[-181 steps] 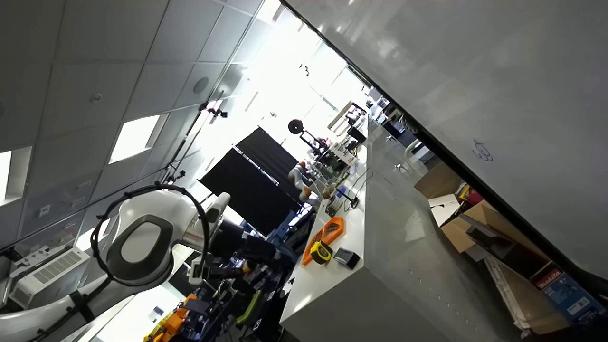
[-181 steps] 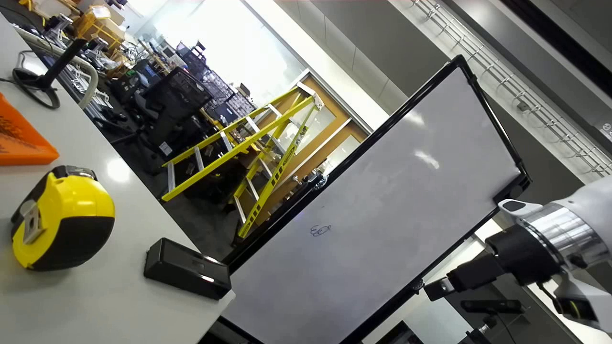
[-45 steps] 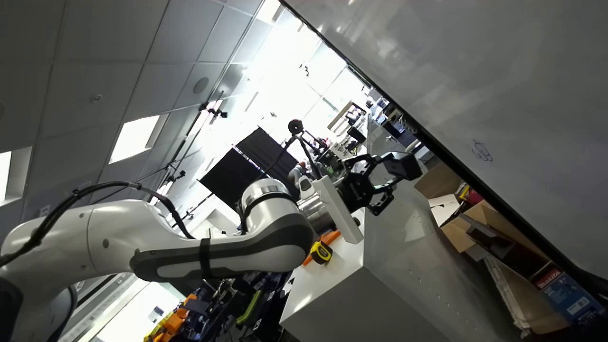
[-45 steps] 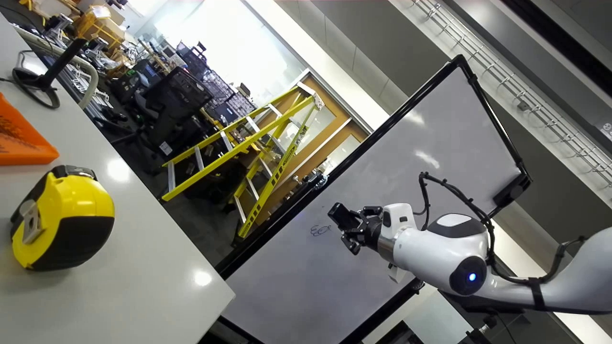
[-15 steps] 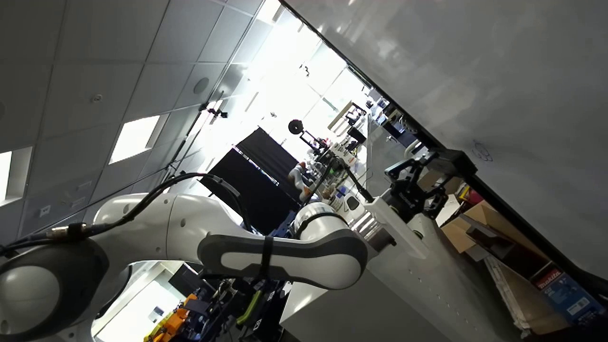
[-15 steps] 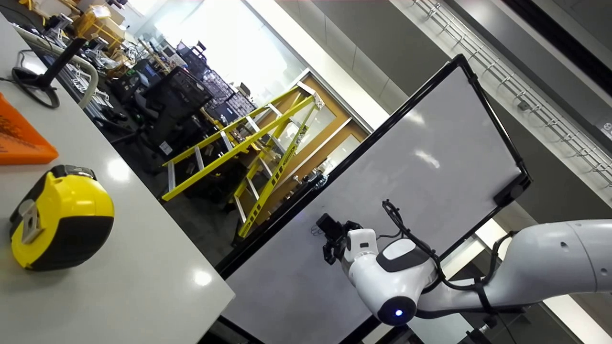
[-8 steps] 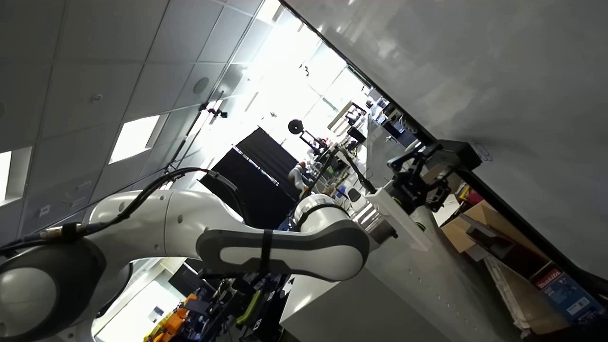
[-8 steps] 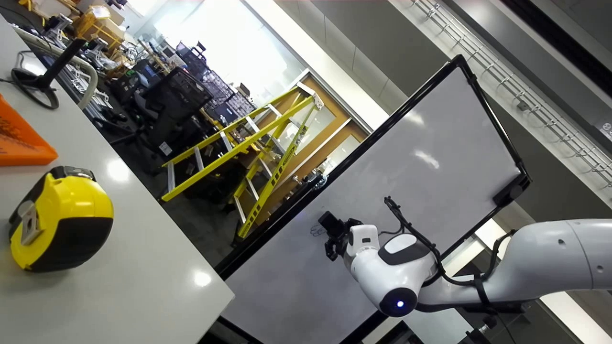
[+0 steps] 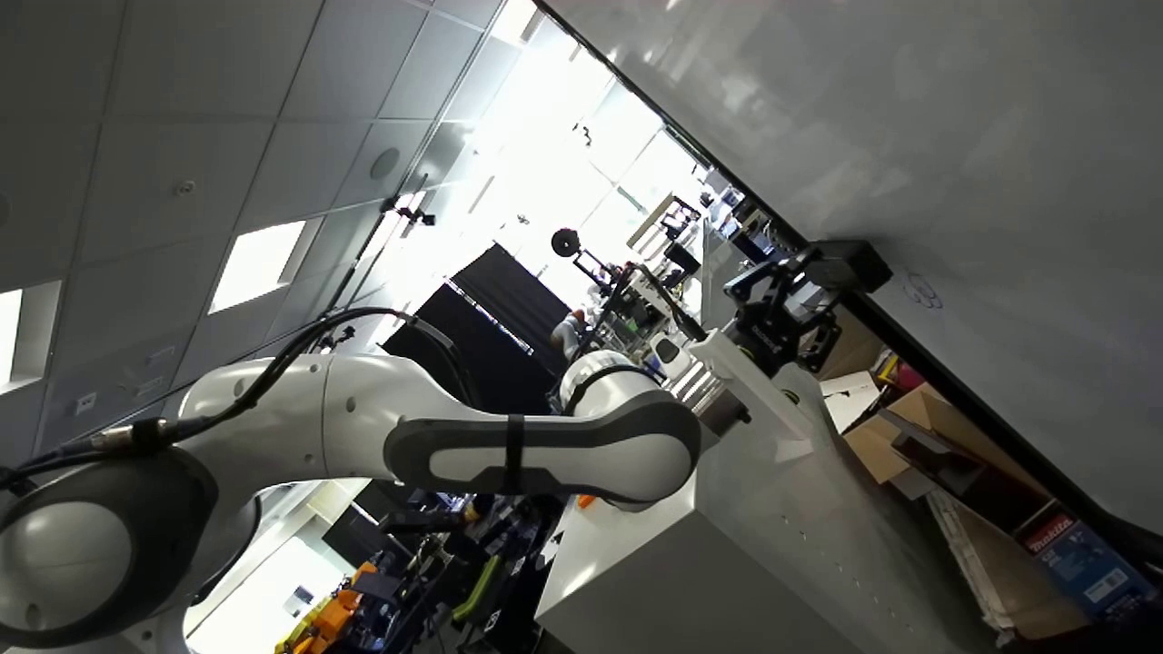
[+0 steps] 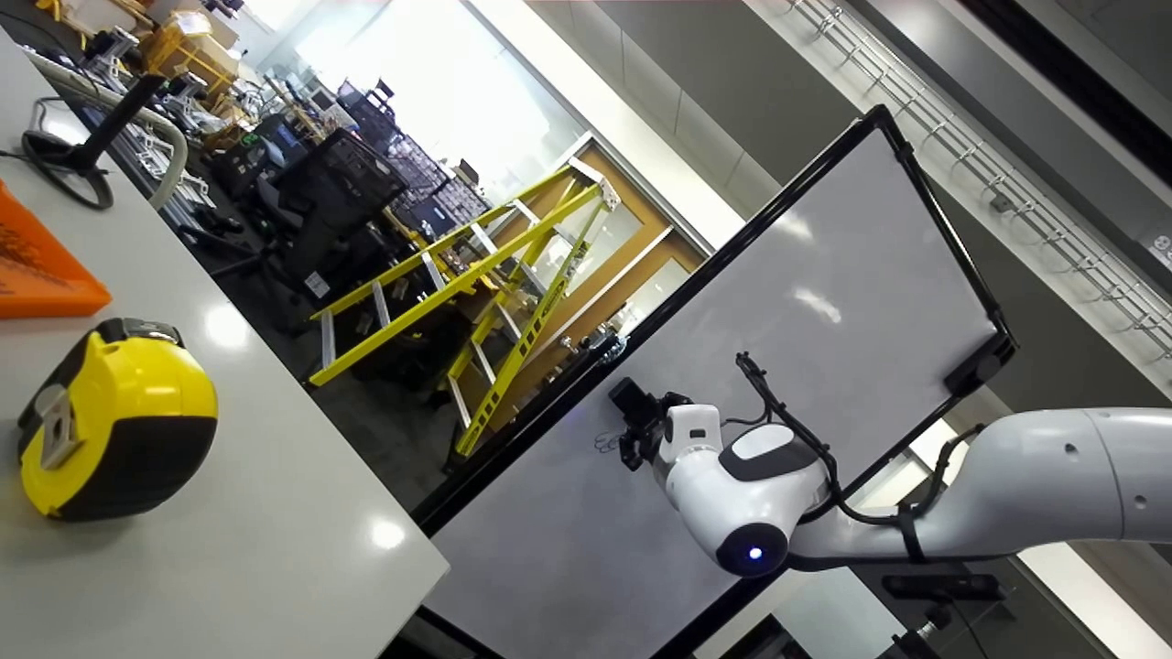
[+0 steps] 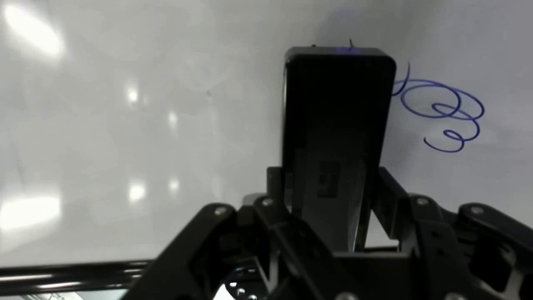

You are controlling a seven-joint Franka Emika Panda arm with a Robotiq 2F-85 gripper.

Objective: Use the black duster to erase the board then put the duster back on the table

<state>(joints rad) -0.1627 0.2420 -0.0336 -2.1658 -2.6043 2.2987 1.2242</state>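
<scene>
My gripper (image 11: 329, 187) is shut on the black duster (image 11: 337, 108), one finger on each long side, as the wrist view shows. The duster's far end points at the board (image 11: 166, 150); whether it touches I cannot tell, though a shadow falls there. A blue scribble (image 11: 447, 110) is on the board just right of the duster, its upper-left end meeting the duster's edge. In an exterior view the duster (image 9: 849, 265) is above and left of the scribble (image 9: 922, 291). The white table (image 10: 293, 531) stands apart from the gripper, at lower left in an exterior view.
On the table are a yellow and black tape measure (image 10: 119, 421), an orange object (image 10: 46, 265) and a black stand (image 10: 101, 137). Cardboard boxes (image 9: 918, 427) lie below the board's dark edge. A yellow ladder (image 10: 494, 302) stands behind the board.
The duster lay on the table at first and is now held at the board. Over the last second it has risen in both exterior views, uncovering the scribble, which looks the same.
</scene>
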